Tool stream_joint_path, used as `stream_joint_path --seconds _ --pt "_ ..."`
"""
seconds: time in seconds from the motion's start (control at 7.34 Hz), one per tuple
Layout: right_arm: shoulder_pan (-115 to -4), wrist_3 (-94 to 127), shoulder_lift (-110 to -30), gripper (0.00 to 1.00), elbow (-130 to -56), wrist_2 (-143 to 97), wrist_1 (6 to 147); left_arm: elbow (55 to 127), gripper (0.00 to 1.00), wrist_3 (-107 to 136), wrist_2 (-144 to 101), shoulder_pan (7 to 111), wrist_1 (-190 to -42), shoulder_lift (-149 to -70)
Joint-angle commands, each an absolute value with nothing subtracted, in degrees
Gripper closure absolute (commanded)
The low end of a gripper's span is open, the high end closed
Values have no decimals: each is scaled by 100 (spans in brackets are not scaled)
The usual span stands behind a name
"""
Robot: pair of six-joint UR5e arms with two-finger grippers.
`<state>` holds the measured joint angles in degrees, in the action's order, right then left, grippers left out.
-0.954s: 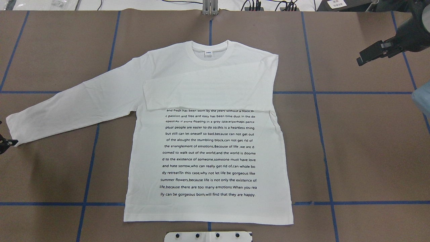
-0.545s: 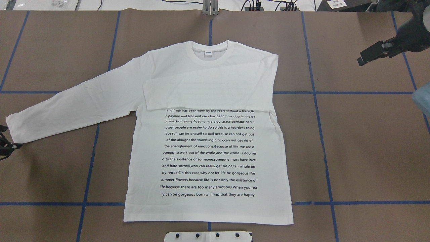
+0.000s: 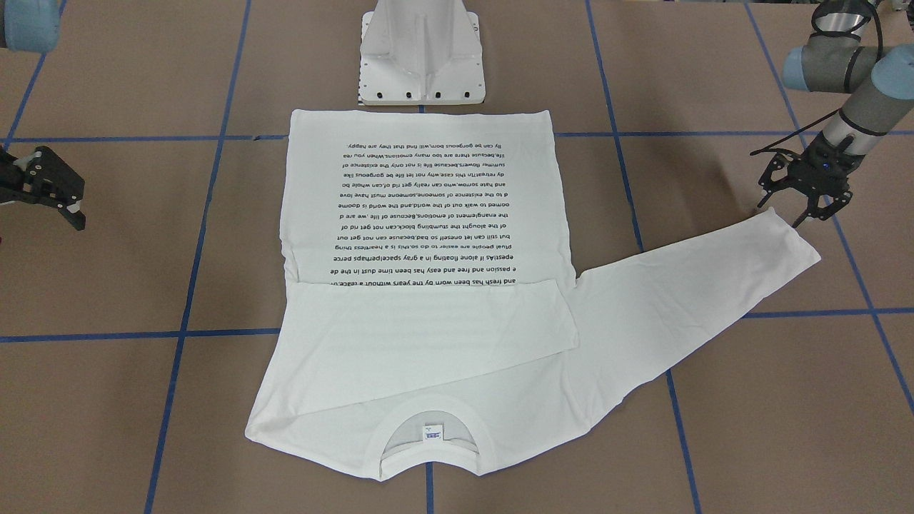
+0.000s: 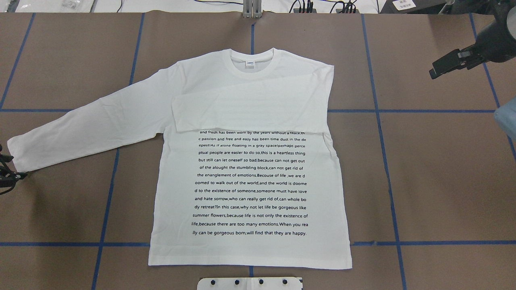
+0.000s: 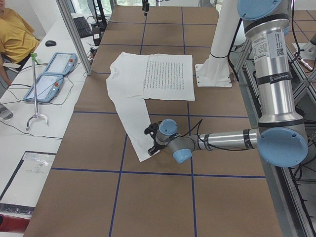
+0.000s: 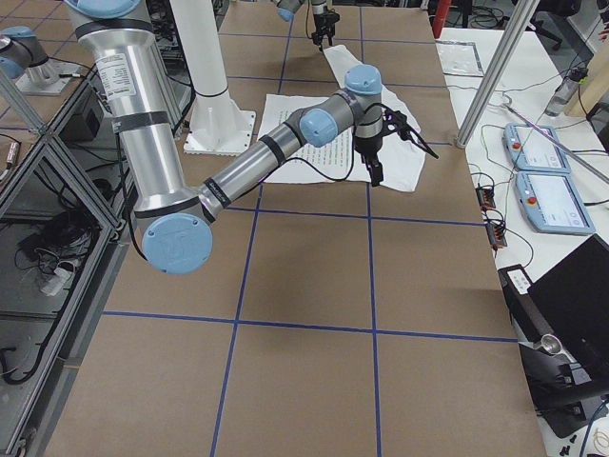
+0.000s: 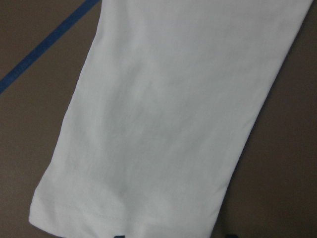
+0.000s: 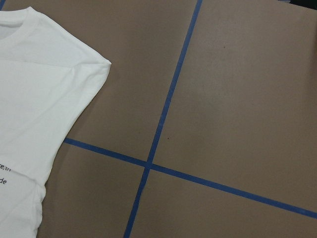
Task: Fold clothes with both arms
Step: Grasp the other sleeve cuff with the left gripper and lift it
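Note:
The clothes are one white long-sleeved shirt lying flat, print up, with the collar at the far side. One sleeve is folded across the chest. The other sleeve stretches out toward the table's left. My left gripper is open, low at that sleeve's cuff, its fingers straddling the cuff's corner. It also shows at the overhead view's left edge. My right gripper hangs open well off the shirt's right shoulder, holding nothing.
Blue tape lines grid the brown table. The white pedestal base stands just in front of the shirt's hem. Past the far edge are two teach pendants, cables and a seated person.
The left gripper has come down at the sleeve cuff. The right gripper has drifted very slightly away. The shirt has not moved.

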<state>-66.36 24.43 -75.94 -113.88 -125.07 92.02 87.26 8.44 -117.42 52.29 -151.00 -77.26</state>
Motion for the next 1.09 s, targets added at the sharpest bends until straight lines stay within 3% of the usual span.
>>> stream_joint_path --seconds 0.0,0.27,0.41,0.95 --pt "-6636 2443 -7594 0 -11382 -12507 9202 8719 36 844 -11742 5177 -15091 -7726" --pt "-6636 2452 -7594 0 -11382 -12507 9202 8719 82 844 -11742 5177 -15091 -7726" --pt "-6636 2452 -7594 0 -11391 -12507 9202 8736 100 826 -11742 5177 -15117 -7717" --pt "-6636 2513 -7585 0 -11417 -12524 9202 9227 100 809 -12109 5421 -15109 -7717"
